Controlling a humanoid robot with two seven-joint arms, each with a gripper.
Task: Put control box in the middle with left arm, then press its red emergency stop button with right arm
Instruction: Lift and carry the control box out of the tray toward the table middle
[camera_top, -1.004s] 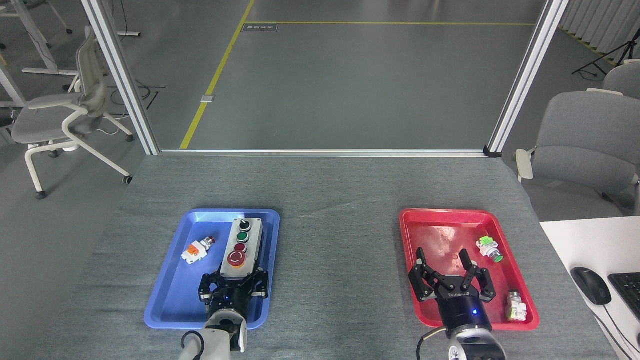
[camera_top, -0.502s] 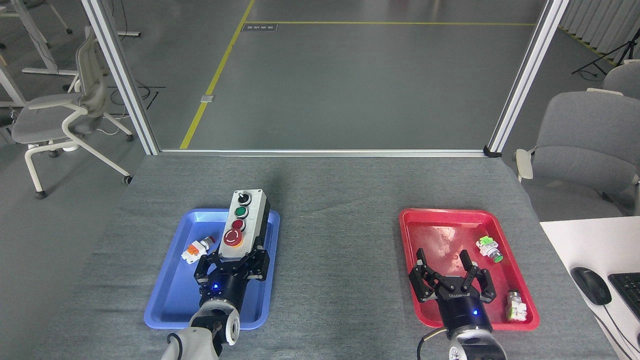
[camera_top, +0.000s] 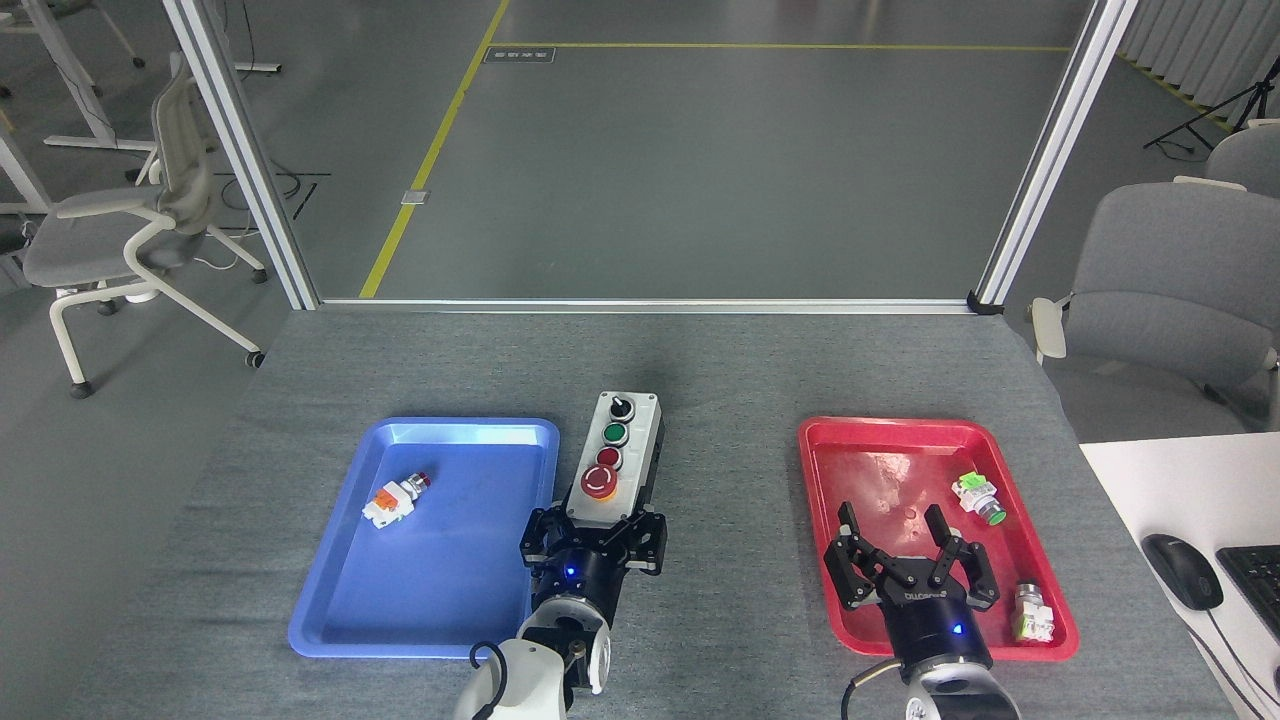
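between the trays, left pincer (camera_top: 597, 527) grips the control box (camera_top: 620, 455).

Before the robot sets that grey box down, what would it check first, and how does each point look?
1. Left fingers clamped on the control box at its near end: ok.
2. Box out of the blue tray: ok, it is over the cloth just right of the tray's rim.
3. Box in the middle between blue tray and red tray: not ok, it sits nearer the blue one.
4. Box resting on the table: cannot tell from this view.
5. Red emergency stop button facing up and uncovered: ok.
6. Right gripper free to press: ok, open, empty, over the red tray.
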